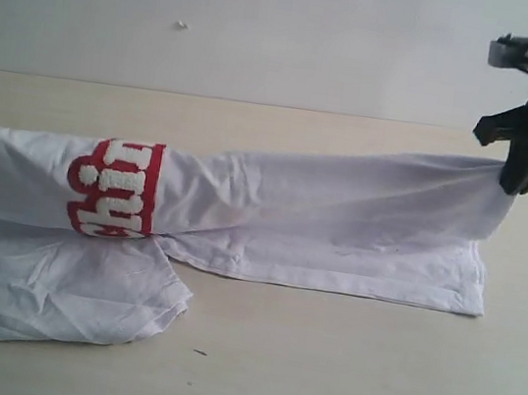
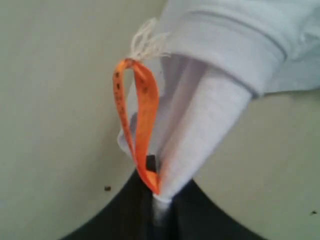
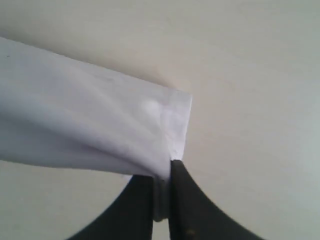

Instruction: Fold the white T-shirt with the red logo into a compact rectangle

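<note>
1. Nearest the camera, a crumpled sleeve [image 1: 71, 293] of the white T-shirt [image 1: 340, 219] lay flat on the table [image 1: 364, 391], toward its front left corner.
2. The rest of the shirt was stretched in a long band from the table's left edge across to its right side. A lower layer lay flat beneath the band on the right.
3. The red logo [image 1: 116, 187] wrapped round the band near the left edge, just above the sleeve.
4. The right gripper [image 1: 520, 181] was clamped on the shirt's hemmed right corner and held that end lifted off the table.
5. The left gripper [image 2: 157, 200] was pinched closed on a fold of the shirt together with the lower end of the orange neck tag [image 2: 142, 120], whose loop stood out from the jaws.
</note>
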{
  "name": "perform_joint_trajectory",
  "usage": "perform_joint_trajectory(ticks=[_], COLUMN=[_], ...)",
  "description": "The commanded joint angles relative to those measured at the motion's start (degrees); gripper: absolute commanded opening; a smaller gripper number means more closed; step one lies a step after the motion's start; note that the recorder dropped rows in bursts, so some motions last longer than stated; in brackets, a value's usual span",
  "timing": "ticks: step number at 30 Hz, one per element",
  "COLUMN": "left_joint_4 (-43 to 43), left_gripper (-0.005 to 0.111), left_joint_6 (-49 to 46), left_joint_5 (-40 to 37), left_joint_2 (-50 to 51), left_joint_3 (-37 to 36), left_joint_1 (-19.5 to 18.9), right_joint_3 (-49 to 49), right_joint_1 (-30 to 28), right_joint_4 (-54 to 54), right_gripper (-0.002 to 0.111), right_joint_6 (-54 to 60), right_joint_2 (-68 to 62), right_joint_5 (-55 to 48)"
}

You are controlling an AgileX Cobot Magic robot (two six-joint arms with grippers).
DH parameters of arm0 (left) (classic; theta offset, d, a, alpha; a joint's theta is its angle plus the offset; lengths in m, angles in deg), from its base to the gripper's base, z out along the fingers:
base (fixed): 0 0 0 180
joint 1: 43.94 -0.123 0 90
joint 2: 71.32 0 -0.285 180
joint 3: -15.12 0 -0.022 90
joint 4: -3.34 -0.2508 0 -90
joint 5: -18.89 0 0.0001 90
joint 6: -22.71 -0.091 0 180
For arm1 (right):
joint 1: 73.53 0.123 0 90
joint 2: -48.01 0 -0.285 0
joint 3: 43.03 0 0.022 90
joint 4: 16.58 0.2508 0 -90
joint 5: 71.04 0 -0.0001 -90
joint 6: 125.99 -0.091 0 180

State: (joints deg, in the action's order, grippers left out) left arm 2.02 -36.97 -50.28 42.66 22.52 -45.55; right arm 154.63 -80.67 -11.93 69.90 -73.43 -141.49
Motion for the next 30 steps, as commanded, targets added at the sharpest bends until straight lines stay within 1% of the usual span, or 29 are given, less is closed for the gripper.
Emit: perform_joint_trajectory(ticks=[1,3,5,7,9,10,12,15,17,18,19,20,21,22,23,24,26,28,30], left_joint_4=[-7.51,-9.98,-11.32,-11.81,-12.17,-12.66,-13.61,-13.61,-13.48,-13.39,-12.64,-12.6,-11.85,-10.0,-3.02,1.32,10.46,20.95,28.94], left_gripper=[0.0,0.0,0.005,0.014,0.029,0.035,0.049,0.064,0.071,0.072,0.068,0.063,0.05,0.039,0.012,0.0,0.001,0.001,0.001], left_joint_6=[5.05,12.41,14.26,14.98,15.27,16.07,19.96,23.97,24.24,25.3,32.93,37.56,44.35,45.7,44.47,42.88,35.6,25.83,18.63], left_joint_5=[15.89,24.95,30.9,36.29,41.66,43.69,49.39,54.14,54.52,54.4,53.0,51.51,47.86,45.92,42.38,40.35,36.03,30.02,24.06], left_joint_2=[7.13,8.92,9.75,10.16,10.25,10.25,10.29,10.29,10.29,10.19,9.92,9.8,9.69,9.69,10.28,10.65,11.7,12.99,14.31], left_joint_3=[0.04,0.04,0.04,0.04,0.04,0.04,0.04,0.04,0.04,0.04,0.04,0.04,0.04,0.04,0.04,0.04,0.04,0.04,0.04], left_joint_1=[-0.65,-0.65,-0.65,-0.65,-0.77,-0.77,-0.77,-0.77,-0.77,-0.77,-0.64,-0.53,-0.42,-0.42,-0.42,-0.42,-0.55,-0.55,-0.62], right_joint_3=[7.04,9.31,10.14,10.69,10.78,10.78,10.78,10.78,10.78,10.78,10.78,10.78,10.78,10.78,10.78,10.78,10.57,10.57,10.57], right_joint_1=[-0.24,-0.24,-0.24,-0.24,-0.24,-0.24,-0.24,-0.24,-0.24,-0.24,-0.24,-0.24,-0.24,-0.24,-0.24,-0.08,0.56,1.71,3.01], right_joint_4=[-3.51,-3.51,-3.38,-3.23,-5.1,-6.13,-8.62,-9.32,-9.08,-8.31,-5.51,-2.83,4.08,9.26,17.59,20.12,20.57,19.79,19.68], right_gripper=[0.0,0.004,0.011,0.024,0.034,0.036,0.036,0.036,0.035,0.033,0.027,0.021,0.009,0.002,0.0,0.0,0.0,0.0,0.0], right_joint_6=[1.24,1.24,1.24,1.12,-0.68,-2.61,-5.99,-6.78,-6.78,-6.68,-5.6,-3.76,1.98,5.28,9.67,10.63,10.76,10.76,11.01], right_joint_2=[-9.19,-11.39,-12.15,-12.26,-12.26,-12.26,-12.26,-12.26,-12.26,-12.26,-12.26,-12.26,-12.26,-12.26,-12.38,-12.7,-13.57,-15.16,-16.99], right_joint_5=[0.49,4.14,8.78,15.09,21.42,23.6,27.09,28.09,27.55,27.06,25.84,25.04,23.3,22.26,20.28,19.01,16.69,13.69,11.48])
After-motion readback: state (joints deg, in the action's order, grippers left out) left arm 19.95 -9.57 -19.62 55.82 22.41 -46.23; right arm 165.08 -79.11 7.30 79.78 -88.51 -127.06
